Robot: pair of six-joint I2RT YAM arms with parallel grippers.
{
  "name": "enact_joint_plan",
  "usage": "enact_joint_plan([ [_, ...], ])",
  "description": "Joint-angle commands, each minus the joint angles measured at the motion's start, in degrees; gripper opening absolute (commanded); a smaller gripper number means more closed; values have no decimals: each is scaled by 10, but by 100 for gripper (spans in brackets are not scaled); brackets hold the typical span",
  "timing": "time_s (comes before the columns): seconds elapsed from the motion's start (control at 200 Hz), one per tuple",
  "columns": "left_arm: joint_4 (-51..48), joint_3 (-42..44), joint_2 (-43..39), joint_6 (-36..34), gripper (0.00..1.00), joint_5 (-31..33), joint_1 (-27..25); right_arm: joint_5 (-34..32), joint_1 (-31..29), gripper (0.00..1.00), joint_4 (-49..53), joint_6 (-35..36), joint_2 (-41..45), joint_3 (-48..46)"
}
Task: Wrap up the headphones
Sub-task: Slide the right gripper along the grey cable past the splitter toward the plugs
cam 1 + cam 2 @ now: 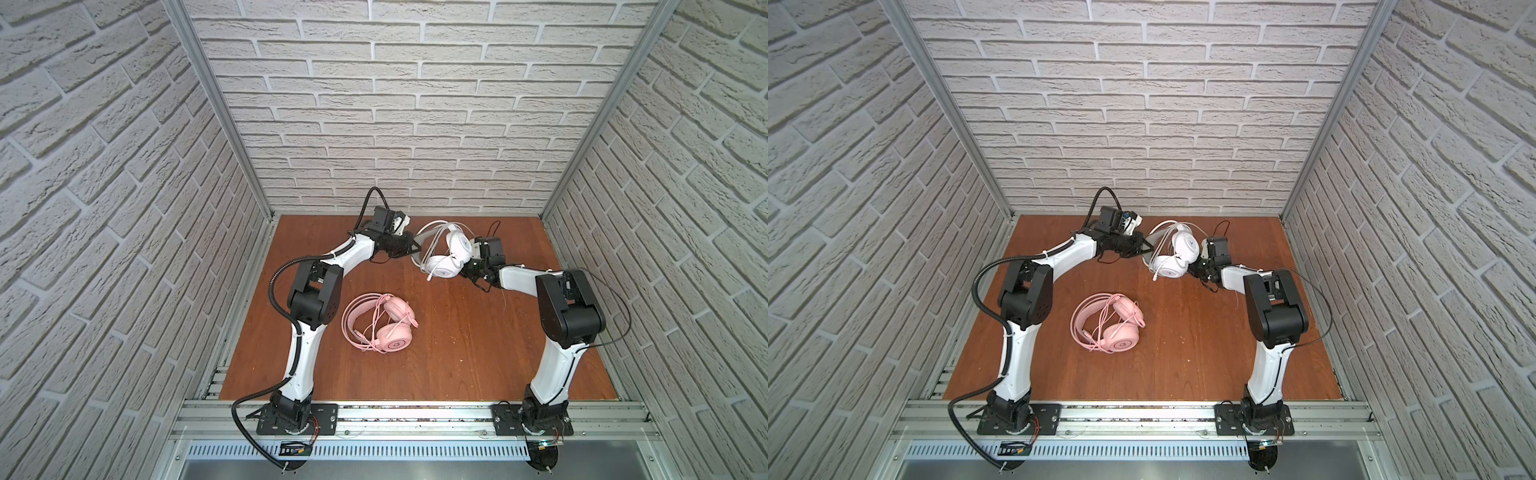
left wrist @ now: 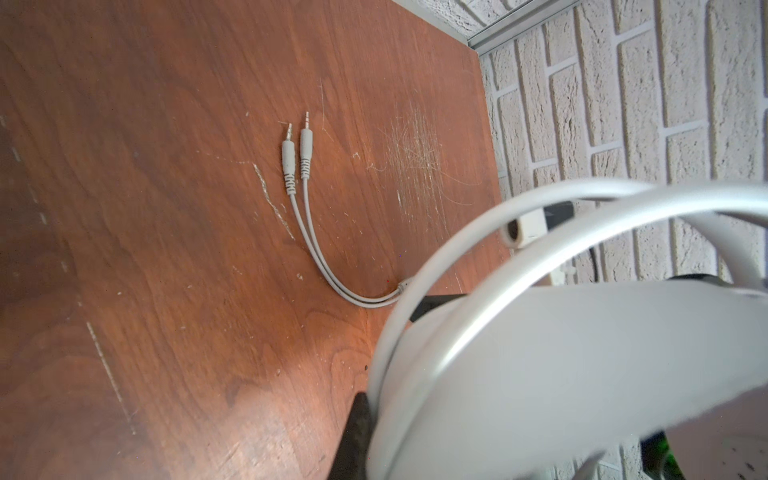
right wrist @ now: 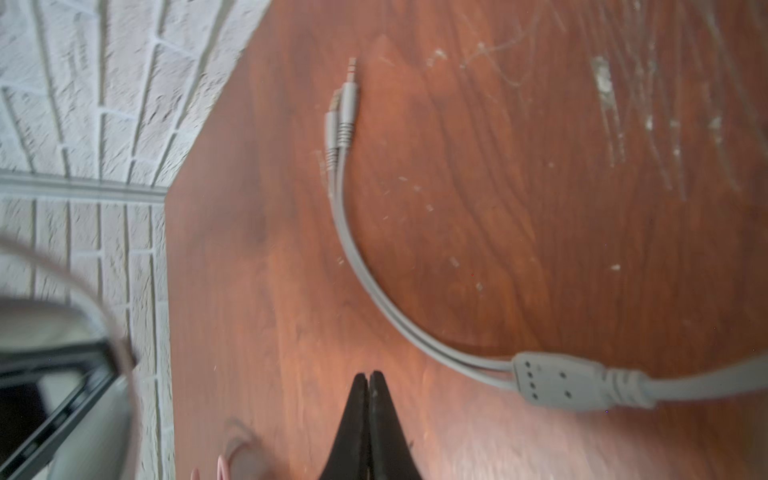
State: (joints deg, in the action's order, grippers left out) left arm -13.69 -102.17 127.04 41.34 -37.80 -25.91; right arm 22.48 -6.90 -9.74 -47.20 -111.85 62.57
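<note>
White headphones (image 1: pixel 442 253) at twelve o'clock on the table (image 1: pixel 457 340): left claw (image 1: pixel 415 249) pinches the headband to steady them; right claw (image 3: pixel 368 376), shut empty, nears the cord (image 3: pixel 361 266).

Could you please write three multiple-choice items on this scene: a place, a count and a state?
1. Where do the pink headphones lie? A) on the table beside the left arm B) hanging on the wall C) in a drawer
2. How many jack plugs end the grey cord? A) one B) two C) four
3. How are the right claw's jaws? A) wide open B) gripping a pink cup C) shut together
1 A, they rest on the wood by that arm; 2 B, two plugs lie side by side; 3 C, its black tips meet.
</note>
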Motion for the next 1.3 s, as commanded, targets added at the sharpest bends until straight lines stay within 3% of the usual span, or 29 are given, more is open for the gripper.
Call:
enact_joint_plan([
  [0.0,37,-4,-11,13,0,-24,7,-32,-9,6,-41,-42,-11,23],
  [0.28,42,-2,-10,16,0,-28,9,-76,-21,5,70,8,-35,67],
  [0.635,51,8,-15,19,0,-26,9,-76,-21,5,13,-60,-91,95],
  [0.83,51,15,-20,19,0,-24,10,-84,-21,5,19,-59,-92,101],
  [1.075,56,12,-17,24,0,-21,12,-41,-22,5,134,-1,-108,138],
  [1.295,58,11,-18,25,0,-17,17,-11,-12,5,220,77,-82,110],
])
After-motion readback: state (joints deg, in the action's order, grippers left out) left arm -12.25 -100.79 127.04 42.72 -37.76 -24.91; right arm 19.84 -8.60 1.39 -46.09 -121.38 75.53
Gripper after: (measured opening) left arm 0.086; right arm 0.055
